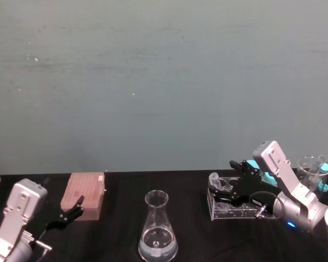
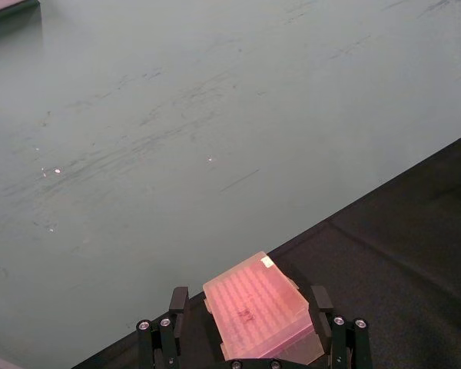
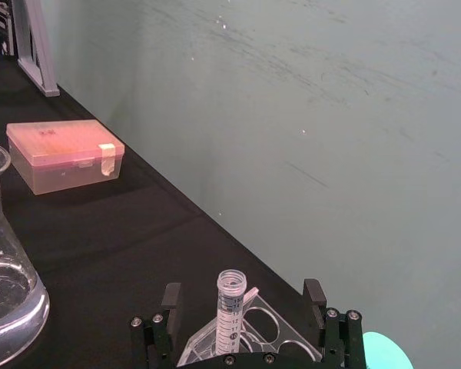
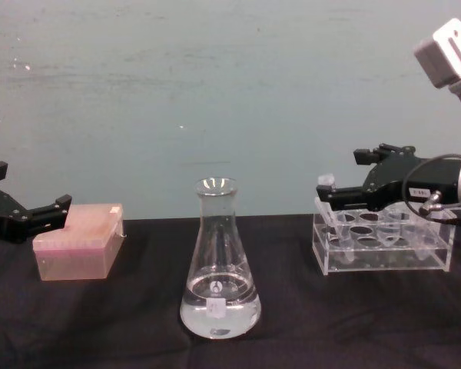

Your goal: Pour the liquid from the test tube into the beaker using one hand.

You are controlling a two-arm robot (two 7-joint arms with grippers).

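Black graduation lines with tiny numerals run down the side of the test tube (image 3: 231,309), the figures too small to read with certainty. Low on the front of the beaker (image 4: 217,231) sit a small round white emblem (image 4: 216,285) and a white label (image 4: 212,306), neither legible. A faint mark on the pink box (image 2: 255,309) lid is also unreadable.

Beaker (image 4: 219,254) was clear, white label (image 4: 213,307) low; liquid (image 4: 234,317) colourless. Test tube (image 3: 230,307) clear, whitish rim, dark printed scale. Box (image 1: 86,195) was translucent pink, tablecloth (image 1: 120,224) black, wall (image 1: 164,82) dull teal, tube caps (image 1: 324,168) bright teal.
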